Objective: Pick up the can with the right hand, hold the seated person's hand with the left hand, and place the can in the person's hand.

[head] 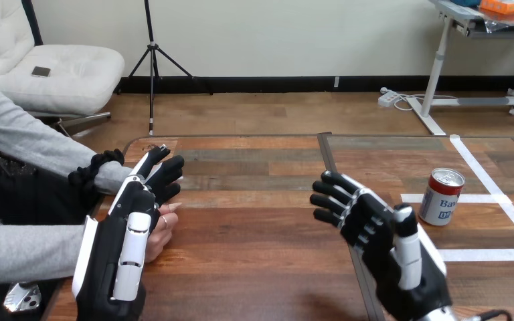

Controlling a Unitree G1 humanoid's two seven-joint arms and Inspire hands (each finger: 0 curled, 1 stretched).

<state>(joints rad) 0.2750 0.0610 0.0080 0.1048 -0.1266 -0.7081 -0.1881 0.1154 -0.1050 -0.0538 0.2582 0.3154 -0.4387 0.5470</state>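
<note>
1. Can (441,196) standing upright on the worktop (254,234), toward the right edge and closer to the far edge than the near one. Its long axis runs straight up, with the silver top and pull tab facing the ceiling and the red and white side turned this way.
2. Around the can lie white tape lines (495,255) stuck to the worktop. Nothing touches the can.
3. Just left of the can and a little nearer the near edge, the right hand (375,231) is held above the worktop, apart from the can. Its fingers (331,190) are spread and nearly straight, pointing toward the far left corner and holding nothing.
4. At the left edge, the left hand (130,231) is held well above the worktop with its fingers (167,175) stretched toward the far edge, loosely straight and not visibly curled round anything.
5. Past the inner side of the left hand, partly under it, shows the person's hand (162,231), its fingertips pointing toward the right edge. The two only overlap in view, and it is not gripped.
6. Farther back, a grey sleeve (33,144) crosses the left edge, and its wrist ends behind the left hand's fingers.
</note>
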